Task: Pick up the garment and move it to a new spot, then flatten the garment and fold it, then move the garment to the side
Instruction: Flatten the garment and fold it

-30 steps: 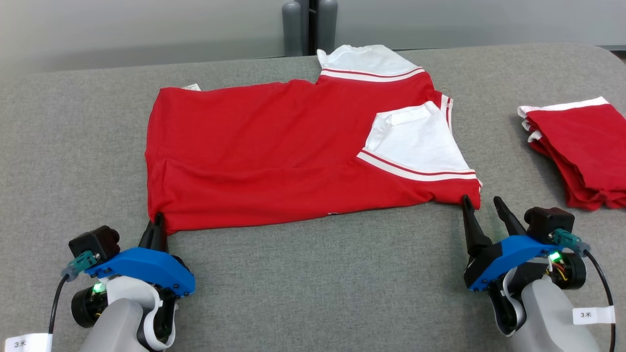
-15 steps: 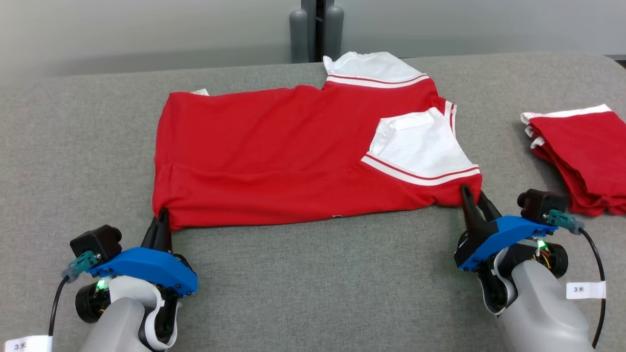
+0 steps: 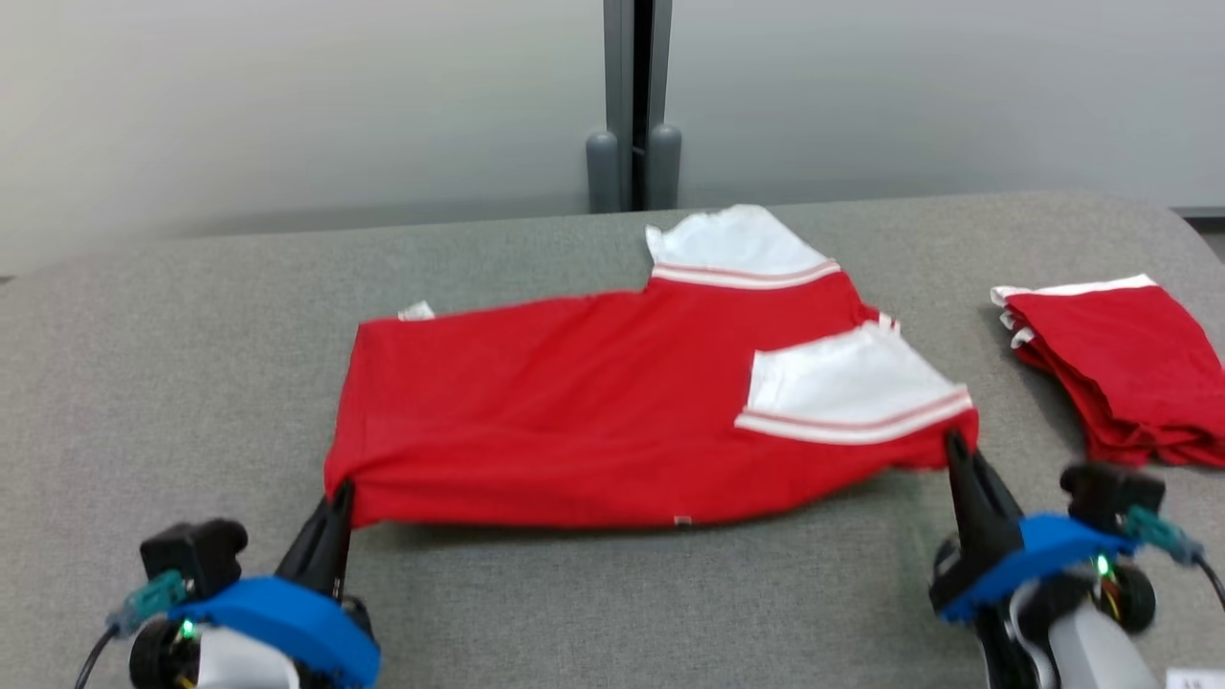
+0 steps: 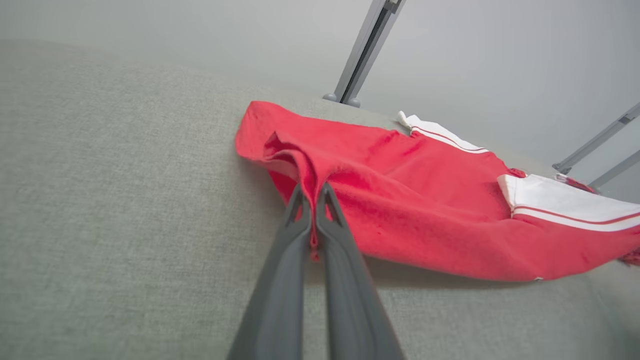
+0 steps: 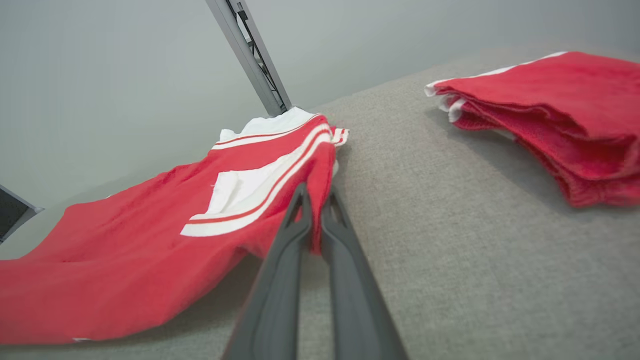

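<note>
1. A red knit garment (image 3: 593,411) with white sleeves trimmed in red-and-white stripes lies spread across the middle of the grey fabric-covered table (image 3: 172,364). Its long side runs left to right.
2. The left gripper (image 3: 337,490) is at the garment's near left corner. Its two long dark fingers are pressed together, with a fold of red cloth pinched between the tips.
3. The right gripper (image 3: 955,442) is at the near right corner, just below the nearer white sleeve (image 3: 847,383). Its fingers are likewise closed tight on the red hem, and the cloth runs down between them.
4. From both grippers the garment stretches away toward the far side of the table, so each gripper holds only the edge closest to the robot.
5. Between the two grips the near edge hangs slightly above the table, sagging a little in the middle, with a shadow beneath it.
6. The far edge and the farther white sleeve (image 3: 732,244) rest flat on the grey surface.
7. A folded stack of red cloth with white edges (image 3: 1120,368) lies on the right side of the table. It is apart from the held garment and beyond the right gripper.
8. Behind the table stands a pale grey wall with an upright metal post (image 3: 636,96).
</note>
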Available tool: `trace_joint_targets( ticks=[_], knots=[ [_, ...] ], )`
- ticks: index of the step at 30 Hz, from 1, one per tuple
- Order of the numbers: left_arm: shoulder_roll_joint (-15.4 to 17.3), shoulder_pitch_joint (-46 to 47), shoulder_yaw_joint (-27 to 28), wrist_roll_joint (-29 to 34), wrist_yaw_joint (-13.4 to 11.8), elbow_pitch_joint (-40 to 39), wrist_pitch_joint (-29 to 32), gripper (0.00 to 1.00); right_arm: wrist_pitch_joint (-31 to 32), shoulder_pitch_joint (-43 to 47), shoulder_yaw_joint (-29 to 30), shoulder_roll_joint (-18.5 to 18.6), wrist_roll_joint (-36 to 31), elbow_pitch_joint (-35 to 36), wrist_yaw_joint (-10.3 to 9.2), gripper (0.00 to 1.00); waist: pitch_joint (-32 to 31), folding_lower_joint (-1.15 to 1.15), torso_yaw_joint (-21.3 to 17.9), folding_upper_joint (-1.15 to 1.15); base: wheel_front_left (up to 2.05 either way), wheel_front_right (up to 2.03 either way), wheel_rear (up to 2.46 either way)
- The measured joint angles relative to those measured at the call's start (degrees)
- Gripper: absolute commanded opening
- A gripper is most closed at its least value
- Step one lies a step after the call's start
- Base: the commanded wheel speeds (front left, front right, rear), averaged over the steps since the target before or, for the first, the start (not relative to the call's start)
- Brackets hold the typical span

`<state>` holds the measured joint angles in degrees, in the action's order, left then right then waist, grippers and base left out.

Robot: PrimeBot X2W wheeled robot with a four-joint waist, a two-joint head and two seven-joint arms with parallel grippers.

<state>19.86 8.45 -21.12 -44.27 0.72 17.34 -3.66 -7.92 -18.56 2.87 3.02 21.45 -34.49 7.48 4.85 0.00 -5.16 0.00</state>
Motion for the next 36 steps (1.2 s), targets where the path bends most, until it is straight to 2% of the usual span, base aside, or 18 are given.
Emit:
trace_joint_targets(
  ticks=[6, 9, 12, 14, 16, 17, 18, 19, 20, 26, 32, 36],
  knots=[
    [4.78, -12.69, -0.33, -1.15, -4.19, -14.18, 6.13, 0.00, 9.84, 18.71, 3.09, -0.04, 0.76, 17.75, 0.00, 0.00, -1.53, -0.01, 0.00, 0.00, 0.00, 0.00, 0.00],
    [5.71, -19.09, -0.09, -2.90, -6.20, -18.55, 7.66, 0.00, 14.37, 26.52, 4.30, -0.07, 2.65, 24.23, 0.00, 0.00, -1.32, -0.01, -0.15, 0.00, 0.00, 0.00, 0.00],
    [5.64, -22.46, -0.04, -4.25, -7.04, -20.09, 8.14, 0.00, 16.24, 30.54, 4.34, -0.12, 3.42, 27.00, 0.00, 0.00, -0.98, -0.01, -0.41, 0.00, 0.00, 0.00, 0.00],
    [5.48, -23.04, -0.22, -4.56, -7.26, -19.82, 8.23, 0.00, 16.52, 31.11, 4.12, -0.11, 6.17, 27.13, 0.00, 0.00, -0.91, -0.01, -0.57, 0.00, 0.00, 0.00, 0.00],
    [5.41, -22.89, -0.75, -3.81, -7.34, -18.70, 8.26, 0.00, 16.51, 31.11, 3.98, -0.12, 6.25, 26.79, 0.00, 0.00, -0.87, -0.01, -0.61, 0.00, 0.00, 0.00, 0.00],
    [5.45, -22.56, -1.15, -3.11, -7.34, -17.88, 8.11, 0.20, 16.51, 31.09, 3.93, -0.12, 6.28, 26.37, 0.00, 0.16, -0.87, -0.01, -0.60, 0.00, 0.00, 0.00, 0.00],
    [5.49, -22.10, -1.49, -2.46, -7.34, -17.17, 8.01, 0.51, 16.51, 31.08, 3.92, -0.13, 6.31, 25.95, 0.00, 0.42, -0.88, -0.01, -0.59, 0.00, 0.00, 0.00, 0.00],
    [5.52, -21.59, -1.75, -1.88, -7.36, -16.62, 7.86, 1.00, 16.51, 31.05, 4.04, -0.14, 5.80, 25.55, 0.00, 0.87, -0.86, -0.01, -0.56, 0.00, 0.00, 0.00, 0.00],
    [5.61, -21.04, -1.89, -1.29, -7.49, -15.94, 7.78, 1.00, 16.50, 31.05, 4.23, -0.14, 5.20, 25.31, 0.00, 1.00, -0.85, -0.01, -0.57, 0.00, 0.00, 0.00, 0.00],
    [7.89, -18.64, -1.47, 0.10, -6.73, -14.66, 7.24, 1.00, 16.07, 30.42, 6.86, -0.13, 4.04, 27.22, 0.01, 1.00, -0.25, 0.00, -1.00, 0.00, 0.00, 0.00, 0.00],
    [13.60, -12.05, 0.34, 3.36, -5.89, -17.58, 8.44, 1.00, 16.97, 26.87, 9.42, -0.12, -0.96, 34.04, 0.00, 1.00, 1.04, 0.00, -1.64, 0.00, 0.00, 0.00, 0.00],
    [17.35, -3.35, 0.33, 6.03, -4.11, -18.72, 12.23, 1.00, 18.50, 22.53, 7.71, -0.12, -3.52, 37.17, 0.00, 1.00, 2.86, 0.00, -2.19, 0.00, 0.00, 0.00, 0.00]
  ],
)
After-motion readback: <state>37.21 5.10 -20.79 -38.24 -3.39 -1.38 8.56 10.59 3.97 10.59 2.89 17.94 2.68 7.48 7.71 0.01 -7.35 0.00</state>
